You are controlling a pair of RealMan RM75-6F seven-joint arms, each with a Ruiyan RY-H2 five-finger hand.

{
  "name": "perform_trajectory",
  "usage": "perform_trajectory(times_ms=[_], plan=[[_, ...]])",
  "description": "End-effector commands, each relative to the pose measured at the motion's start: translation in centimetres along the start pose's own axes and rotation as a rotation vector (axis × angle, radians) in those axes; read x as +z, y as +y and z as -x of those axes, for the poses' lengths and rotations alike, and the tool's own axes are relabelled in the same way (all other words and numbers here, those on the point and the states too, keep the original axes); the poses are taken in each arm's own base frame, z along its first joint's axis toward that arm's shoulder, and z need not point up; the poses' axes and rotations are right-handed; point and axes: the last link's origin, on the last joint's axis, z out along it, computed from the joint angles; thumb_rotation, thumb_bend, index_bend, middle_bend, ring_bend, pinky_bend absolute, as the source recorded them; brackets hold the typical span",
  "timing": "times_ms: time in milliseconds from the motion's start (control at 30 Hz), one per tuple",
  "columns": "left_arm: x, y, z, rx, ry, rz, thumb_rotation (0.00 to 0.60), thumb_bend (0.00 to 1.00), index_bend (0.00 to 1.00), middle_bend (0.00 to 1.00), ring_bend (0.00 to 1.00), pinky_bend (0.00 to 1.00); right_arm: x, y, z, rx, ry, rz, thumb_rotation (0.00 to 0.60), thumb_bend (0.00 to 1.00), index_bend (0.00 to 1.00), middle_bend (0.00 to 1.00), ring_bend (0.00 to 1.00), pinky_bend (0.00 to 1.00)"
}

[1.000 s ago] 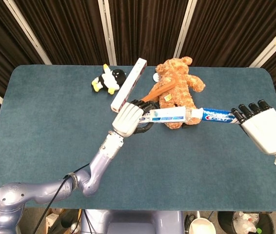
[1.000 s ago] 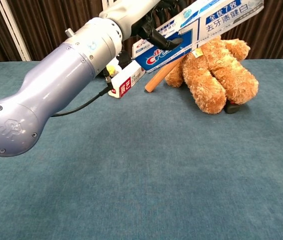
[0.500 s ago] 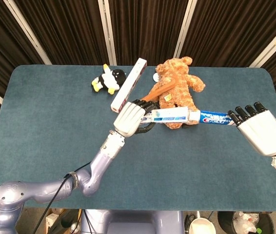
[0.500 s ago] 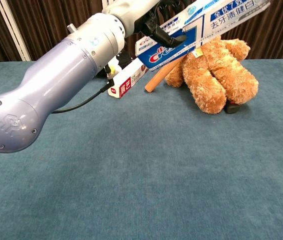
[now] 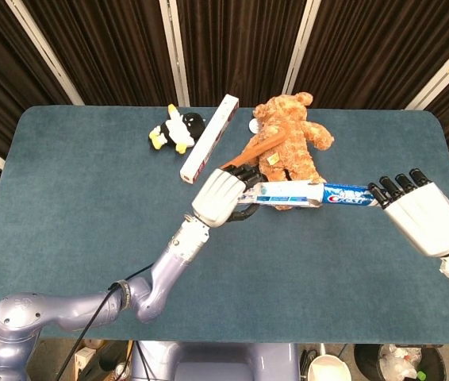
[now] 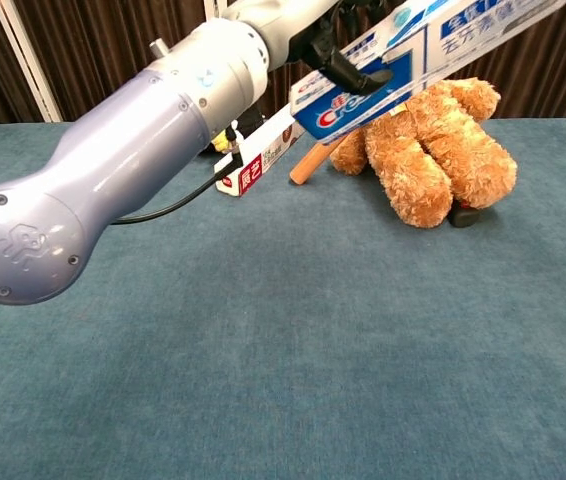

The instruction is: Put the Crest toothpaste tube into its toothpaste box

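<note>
I am holding the box point(image 5: 288, 193) in my left hand point(image 5: 220, 197), fingers wrapped around one end, so that it is lying roughly level in the air above the table point(image 5: 74, 198), its far end pointing toward my right hand point(image 5: 421, 216). In the head view the tube point(image 5: 347, 194) is sticking out of that far end, its blue Crest printing showing between the box mouth and my right fingertips point(image 5: 389, 189). I judge the tube to be partly in: some of its length is hidden, though I cannot tell how much is inside the box. My right hand is gripping or pushing the tube's tail; its fingers are lying close together along it, but the palm is hiding the contact, so I cannot tell whether it is pinching the tube or only pressing on it. The chest view is showing just the box from below, tilted up toward the top edge, with my left thumb across its near side; my right hand is not showing there. What is left, as I read it, is sliding the rest of the tube in and closing the flap. The teddy bear point(image 5: 288, 135), the penguin toy point(image 5: 178, 129), a second box point(image 5: 209, 136) and an orange stick point(image 5: 250, 148) are lying on the table behind and are not in the way.
</note>
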Motion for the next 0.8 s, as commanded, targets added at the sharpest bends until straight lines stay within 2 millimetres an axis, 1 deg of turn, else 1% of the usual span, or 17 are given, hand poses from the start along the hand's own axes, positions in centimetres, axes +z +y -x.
perform_trajectory(times_ms=[33, 467, 633, 800], plan=[[0.3, 0.6, -0.1, 0.007, -0.003, 0.009, 0.6, 0.43, 0.36, 0.47, 0.43, 0.46, 0.0, 0.0, -0.1, -0.014, 0.0, -0.008, 0.6, 0.4, 0.65, 0.7, 0.68, 0.58], [1.0, 1.7, -1.2, 0.088, -0.078, 0.004, 0.6, 0.43, 0.36, 0.47, 0.43, 0.46, 0.3, 0.4, 0.1, -0.112, 0.0, -0.066, 0.6, 0.4, 0.65, 0.7, 0.68, 0.58], [1.3, 2.1, -1.0, 0.088, -0.087, 0.005, 0.6, 0.43, 0.36, 0.47, 0.43, 0.46, 0.4, 0.3, 0.2, -0.11, 0.005, -0.068, 0.6, 0.4, 0.65, 0.7, 0.68, 0.58], [2.0, 3.1, -0.4, 0.078, -0.081, 0.018, 0.6, 0.43, 0.36, 0.47, 0.43, 0.49, 0.6, 0.4, 0.3, -0.121, 0.007, -0.076, 0.6, 0.4, 0.65, 0.7, 0.68, 0.58]])
